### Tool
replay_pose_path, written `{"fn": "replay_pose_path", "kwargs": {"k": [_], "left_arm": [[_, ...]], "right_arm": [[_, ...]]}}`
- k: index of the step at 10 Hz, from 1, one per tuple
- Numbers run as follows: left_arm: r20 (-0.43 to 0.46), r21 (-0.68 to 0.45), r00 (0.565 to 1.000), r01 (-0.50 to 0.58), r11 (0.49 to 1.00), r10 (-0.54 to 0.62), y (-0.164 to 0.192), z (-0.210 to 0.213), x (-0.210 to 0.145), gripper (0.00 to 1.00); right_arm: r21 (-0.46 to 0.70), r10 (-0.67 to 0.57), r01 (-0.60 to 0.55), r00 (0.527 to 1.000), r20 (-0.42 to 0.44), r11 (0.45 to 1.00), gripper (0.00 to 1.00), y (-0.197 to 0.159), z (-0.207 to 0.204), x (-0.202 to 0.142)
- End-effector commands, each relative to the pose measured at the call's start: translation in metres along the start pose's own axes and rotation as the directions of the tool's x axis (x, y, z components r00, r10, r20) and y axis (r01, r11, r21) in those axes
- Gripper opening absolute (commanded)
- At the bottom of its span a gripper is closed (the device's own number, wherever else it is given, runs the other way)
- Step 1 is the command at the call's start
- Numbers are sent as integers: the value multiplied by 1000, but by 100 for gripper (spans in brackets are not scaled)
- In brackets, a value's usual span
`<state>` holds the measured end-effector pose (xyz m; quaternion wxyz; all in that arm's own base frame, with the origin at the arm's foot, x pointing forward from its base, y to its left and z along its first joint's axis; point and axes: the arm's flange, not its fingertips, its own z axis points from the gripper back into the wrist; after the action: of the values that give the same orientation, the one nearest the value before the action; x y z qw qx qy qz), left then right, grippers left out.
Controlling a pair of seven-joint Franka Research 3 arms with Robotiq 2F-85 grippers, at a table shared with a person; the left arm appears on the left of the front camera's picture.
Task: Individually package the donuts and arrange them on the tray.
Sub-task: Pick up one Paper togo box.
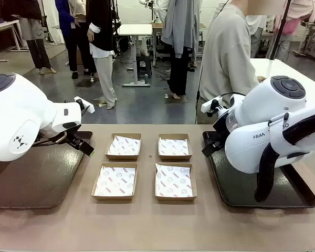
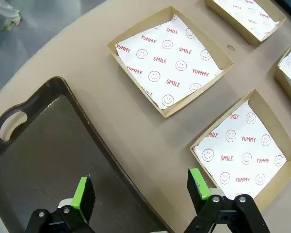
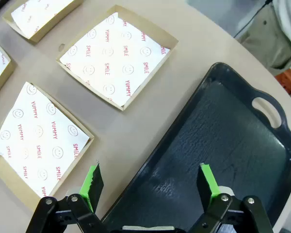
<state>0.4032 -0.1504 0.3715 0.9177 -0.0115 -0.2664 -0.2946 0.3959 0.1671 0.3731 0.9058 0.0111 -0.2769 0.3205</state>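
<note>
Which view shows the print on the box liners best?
Left wrist view: the liner print reads close and nearly upright, SMILE and YUMMY. Right wrist view shows it sideways; front view shows it too small to read.

Front cam: fixed btwn the arms, looking across the table (image 1: 147, 226) at a person (image 1: 228, 58) on the far side, mid-range. Left wrist cam: close, angled down on the left tray (image 2: 43, 160); right wrist cam: same over the right tray (image 3: 223, 141) (both pics rolled). All three share the boxes (image 1: 115, 181).
</note>
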Motion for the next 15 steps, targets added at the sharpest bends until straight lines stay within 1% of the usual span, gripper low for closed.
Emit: {"fn": "replay_pose_path", "kwargs": {"k": [1,13,14,15], "left_arm": [[0,0,1000,0,1000,0,0,0,0,100],[0,0,1000,0,1000,0,0,0,0,100],[-39,0,998,54,999,-54,-5,19,-24,100],[-70,8,996,48,999,-48,-10,40,-48,100]], "right_arm": [[0,0,0,1000,0,1000,100,0,0,0],[0,0,0,1000,0,1000,100,0,0,0],[17,20,-19,999,-34,1000,100,7,23,-25],[34,21,-19,998,-66,999,100,14,44,-50]]}}
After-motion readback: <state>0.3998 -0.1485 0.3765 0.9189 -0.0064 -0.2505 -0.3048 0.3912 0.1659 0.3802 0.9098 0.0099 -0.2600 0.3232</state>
